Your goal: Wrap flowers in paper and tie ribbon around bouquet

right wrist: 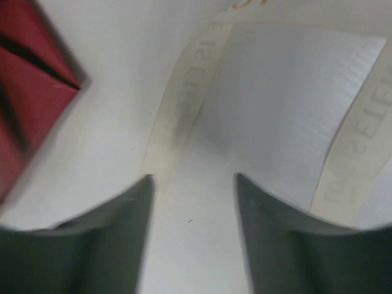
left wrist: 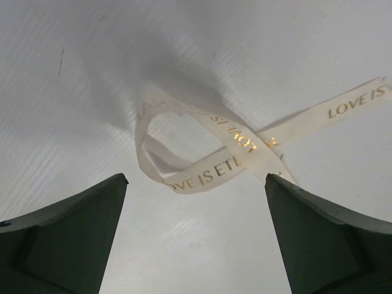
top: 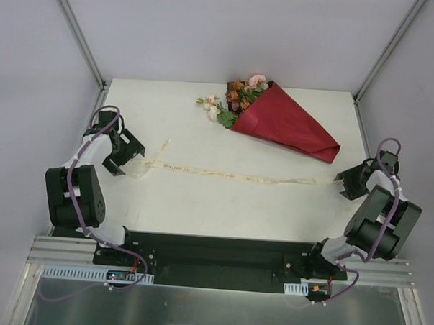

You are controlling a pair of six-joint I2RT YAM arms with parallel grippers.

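The bouquet lies at the back of the table, with pink, cream and rust flowers point(top: 238, 97) sticking out of a cone of dark red paper point(top: 290, 126). The cream ribbon point(top: 224, 174) stretches flat across the table between both arms, apart from the bouquet. My left gripper point(top: 127, 155) is open just above the ribbon's looped, gold-lettered left end point(left wrist: 233, 138), which lies ahead of the fingertips, not between them. My right gripper point(top: 346, 184) is open at the ribbon's right end; a strand point(right wrist: 184, 104) runs past its left fingertip. A corner of the paper point(right wrist: 30, 79) shows at left.
Grey walls and metal frame posts point(top: 78, 34) enclose the white table point(top: 169, 110). A black base rail point(top: 213, 252) runs along the near edge between the arm mounts.
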